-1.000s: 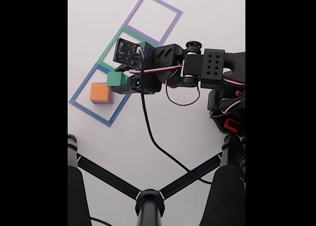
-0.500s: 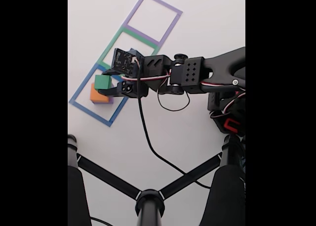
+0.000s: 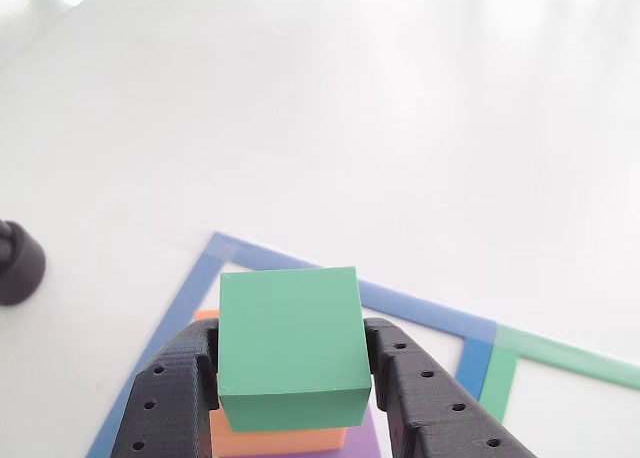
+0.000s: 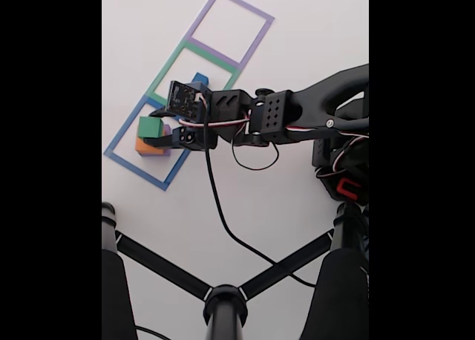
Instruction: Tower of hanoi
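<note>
My gripper (image 3: 290,356) is shut on the green block (image 3: 290,343), one black finger (image 3: 175,388) against each side. Right under it lies the orange block (image 3: 280,441), with a purple block (image 3: 366,444) showing beneath that. Whether green touches orange I cannot tell. In the fixed view the gripper (image 4: 151,131) holds the green block (image 4: 150,126) over the orange block (image 4: 148,148) inside the blue taped square (image 4: 120,159). A sliver of the purple block (image 4: 167,131) shows beside them. The small blue cube (image 4: 200,79) peeks out behind the wrist, in the green taped square (image 4: 165,71).
A purple taped square (image 4: 252,15) lies farthest from the stack. The arm (image 4: 297,121) reaches in from the right with a black cable (image 4: 220,206) trailing below. Black stand legs (image 4: 223,299) cross the bottom. A black round object (image 3: 16,263) sits left of the blue tape.
The gripper has carried the green block leftward, from beside the orange block to directly over it, and the arm has stretched out and dropped lower.
</note>
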`<control>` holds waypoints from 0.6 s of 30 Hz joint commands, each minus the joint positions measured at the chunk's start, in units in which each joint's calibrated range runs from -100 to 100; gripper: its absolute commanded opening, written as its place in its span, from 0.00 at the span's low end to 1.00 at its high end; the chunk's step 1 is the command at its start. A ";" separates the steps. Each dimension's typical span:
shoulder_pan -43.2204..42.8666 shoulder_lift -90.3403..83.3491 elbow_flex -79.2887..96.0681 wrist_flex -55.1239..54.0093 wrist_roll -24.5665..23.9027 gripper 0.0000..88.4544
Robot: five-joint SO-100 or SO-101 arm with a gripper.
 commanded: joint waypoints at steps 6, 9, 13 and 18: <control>-1.33 1.08 -0.12 -3.41 1.18 0.08; -1.33 1.80 -0.12 -3.98 1.18 0.08; -0.95 2.84 -0.12 -4.78 1.18 0.08; -0.79 4.28 -0.12 -6.73 1.18 0.10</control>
